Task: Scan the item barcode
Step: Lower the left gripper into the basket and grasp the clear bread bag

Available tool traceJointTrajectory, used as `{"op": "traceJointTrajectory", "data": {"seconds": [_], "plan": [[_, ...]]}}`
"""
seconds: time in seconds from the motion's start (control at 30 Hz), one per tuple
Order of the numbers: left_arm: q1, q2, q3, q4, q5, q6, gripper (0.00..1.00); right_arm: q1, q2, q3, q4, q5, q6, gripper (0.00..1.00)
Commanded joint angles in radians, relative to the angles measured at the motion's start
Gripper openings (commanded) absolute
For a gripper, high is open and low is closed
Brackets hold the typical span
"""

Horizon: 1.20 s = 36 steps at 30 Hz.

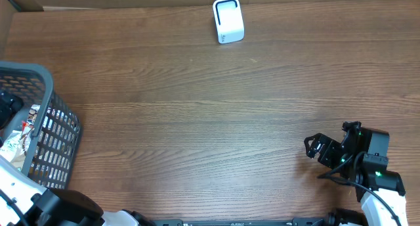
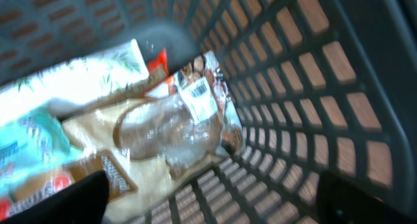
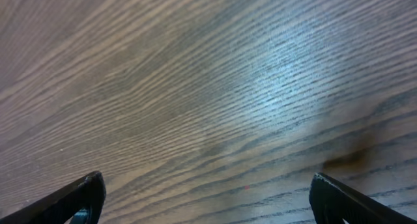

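Left wrist view: the left gripper [image 2: 212, 195] hangs above the grey mesh basket [image 2: 339, 87], jaws spread wide with nothing between them. Below lies a clear-wrapped packet [image 2: 163, 129], its white barcode label [image 2: 201, 94] facing up. It rests close to the basket wall with a white-and-green pack [image 2: 71, 81] beside it.

By my read this is the picking step, since the item is not yet gripped. The next move calls for a drop onto that packet, fingers straddling it without covering the label, then a lift over the rim.

Overhead, the basket sits at the left edge of the table [image 1: 197, 121]. The white scanner [image 1: 228, 20] stands at the far edge, well apart from it, with open wood all the way between. Inside the basket, room looks tight, with the wall close on one side. The right gripper [image 1: 314, 148] waits near the table's near right corner, fully open and holding nothing.
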<state>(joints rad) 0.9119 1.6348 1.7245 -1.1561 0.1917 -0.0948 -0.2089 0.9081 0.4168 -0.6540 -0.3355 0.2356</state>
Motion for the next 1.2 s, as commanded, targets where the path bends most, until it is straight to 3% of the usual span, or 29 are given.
{"op": "traceJointTrajectory", "data": {"seconds": [0.0, 0.1, 0.23, 0.53, 1.03, 1.1, 1.13, 1.17], "plan": [[0.005, 0.0, -0.098, 0.081, 0.023, 0.151, 0.96, 0.004, 0.026, -0.001, 0.005, 0.006, 0.004, 1.0], [0.004, 0.003, -0.162, 0.17, 0.015, 0.256, 0.99, 0.004, 0.055, -0.001, 0.005, 0.006, 0.004, 1.0], [0.004, 0.027, -0.217, 0.257, -0.067, 0.395, 0.91, 0.004, 0.091, -0.002, 0.005, 0.006, 0.004, 1.0], [0.005, 0.139, -0.224, 0.349, -0.091, 0.596, 0.96, 0.004, 0.13, -0.002, 0.02, 0.006, 0.004, 1.0], [0.004, 0.372, -0.224, 0.297, -0.06, 0.649, 0.9, 0.004, 0.13, -0.002, 0.02, 0.005, 0.004, 1.0], [0.004, 0.396, -0.224, 0.283, -0.06, 0.644, 0.84, 0.004, 0.13, -0.002, 0.02, 0.006, 0.004, 1.0], [0.004, 0.405, -0.224, 0.277, -0.06, 0.639, 0.77, 0.004, 0.13, -0.001, 0.02, 0.006, 0.004, 1.0], [0.004, 0.413, -0.224, 0.272, -0.06, 0.635, 0.64, 0.004, 0.13, -0.002, 0.02, 0.006, 0.004, 1.0]]}}
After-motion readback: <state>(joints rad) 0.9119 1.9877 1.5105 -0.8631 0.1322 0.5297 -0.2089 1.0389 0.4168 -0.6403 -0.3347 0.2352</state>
